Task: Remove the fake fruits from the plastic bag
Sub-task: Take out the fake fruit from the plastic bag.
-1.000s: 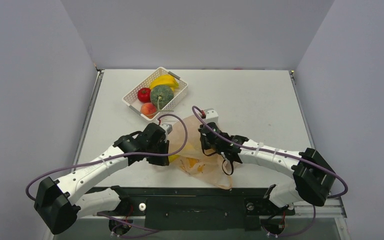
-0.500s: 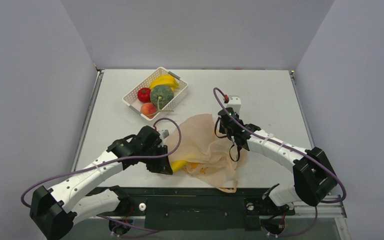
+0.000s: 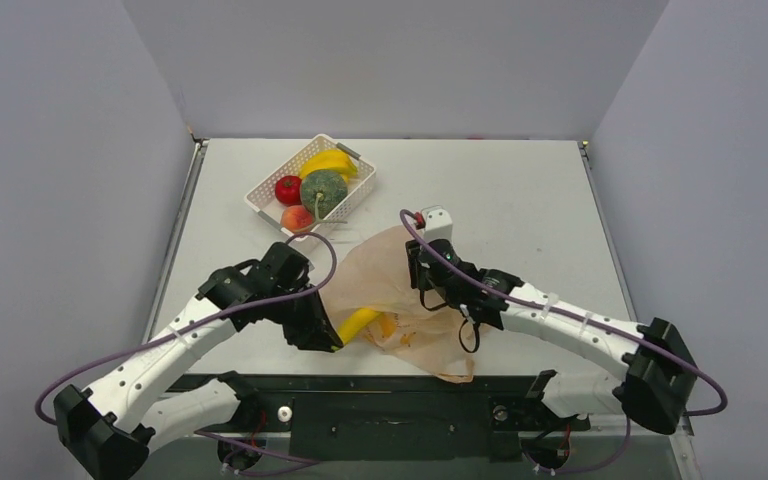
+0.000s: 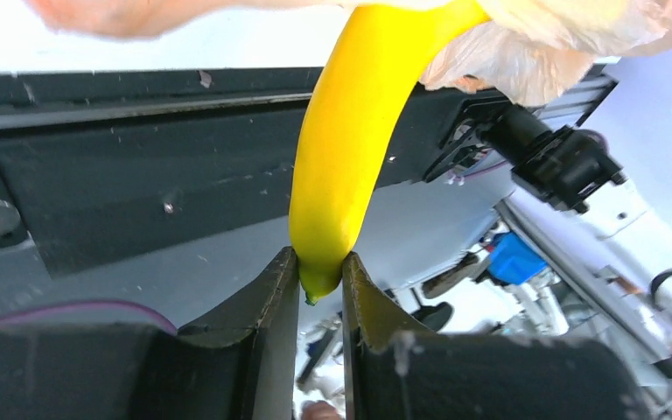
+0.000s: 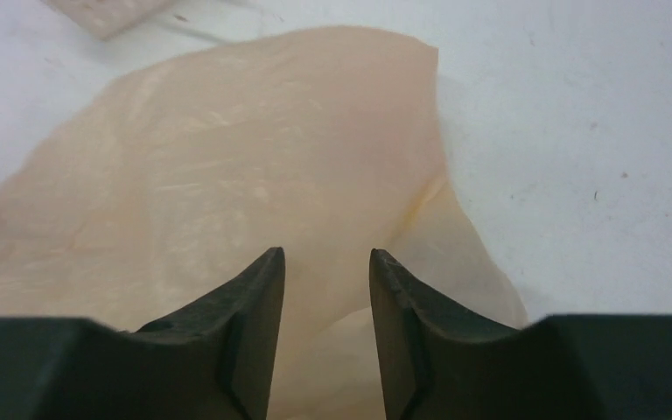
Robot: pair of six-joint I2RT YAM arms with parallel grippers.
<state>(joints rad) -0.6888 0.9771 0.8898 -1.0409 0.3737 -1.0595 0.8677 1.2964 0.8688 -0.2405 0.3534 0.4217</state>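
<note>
Your right gripper [image 5: 325, 284] has just sprung open above the plastic bag [image 5: 227, 175], so your left gripper [image 4: 320, 267], clamped on the banana [image 4: 363, 122] tip, now has it half out at the mouth

The curved yellow banana [image 4: 359, 131] is smooth, glossy plastic, the pale-orange carrier bag [image 5: 254, 175] thin, crinkly, translucent film with a faint sheen, the white latticed basket [image 3: 263, 210] moulded plastic, the black left pincer [image 4: 319, 259] matt, scuffed plastic, and the pale grey tabletop [image 3: 520, 190] matt.
</note>
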